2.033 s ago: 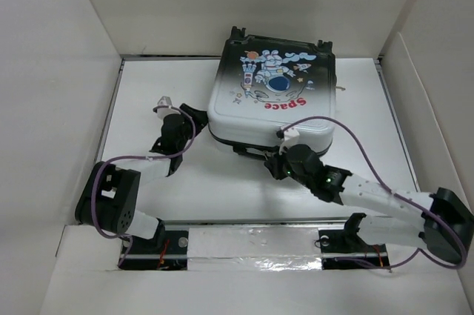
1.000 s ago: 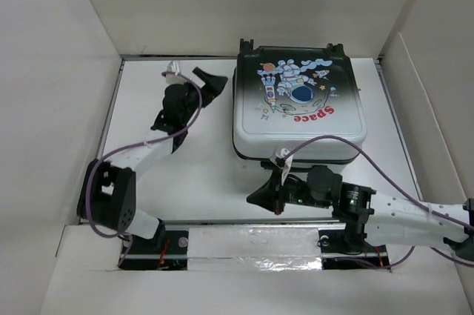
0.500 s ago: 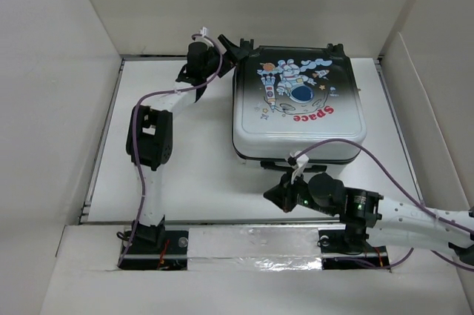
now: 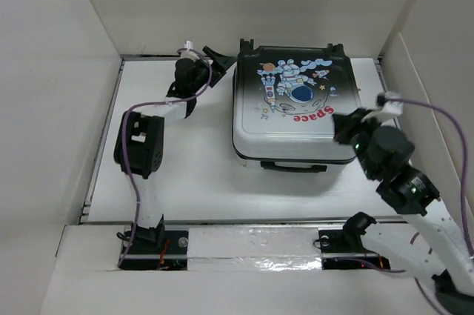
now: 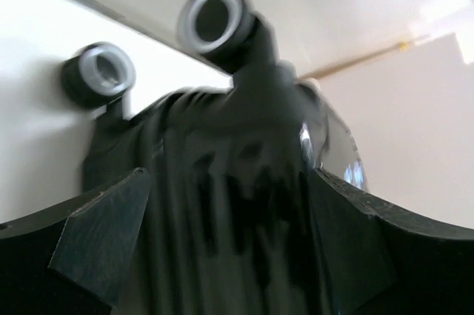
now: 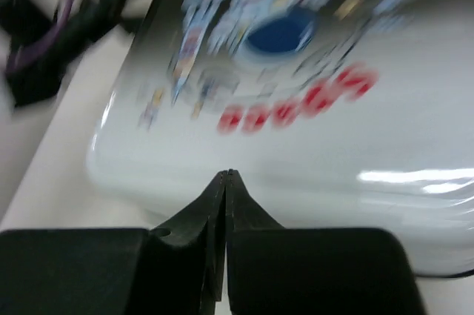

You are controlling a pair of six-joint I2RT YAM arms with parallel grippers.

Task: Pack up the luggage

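Lying flat and closed on the white bench point(image 4: 192, 174), the small hard-shell wheeled suitcase point(image 4: 296, 118), black fading to white with a cartoon astronaut and red "Space" lettering on its upturned face, sits between the two grippers. The left gripper point(image 4: 216, 58) is stretched out to the far end of the bench, and the suitcase's black corner lies just to its right. In the left wrist view the fingers point(image 5: 100, 244) are spread wide apart, and the dark wheeled end of the suitcase fills the gap between them. Two black wheels point(image 5: 215, 18) with pale hubs stand just beyond the fingertips. That picture is smeared, so whether either finger touches the shell cannot be told. The right gripper point(image 4: 346, 126) hangs at the opposite side, with the white part of the shell directly to its left, close to the corner nearest the arm bases. From overhead it looks to be at the very edge of the shell, though contact cannot be made out. In the right wrist view its two fingers point(image 6: 200, 219) are pressed together to a single point with nothing between them. The glossy white shell and the blurred red letters point(image 6: 296, 104) lie just ahead of that point. Along the suitcase side facing the arm bases a black carry handle point(image 4: 295, 167) shows, well to the left of the right gripper. Plain white walls point(image 4: 59, 70) enclose the bench.
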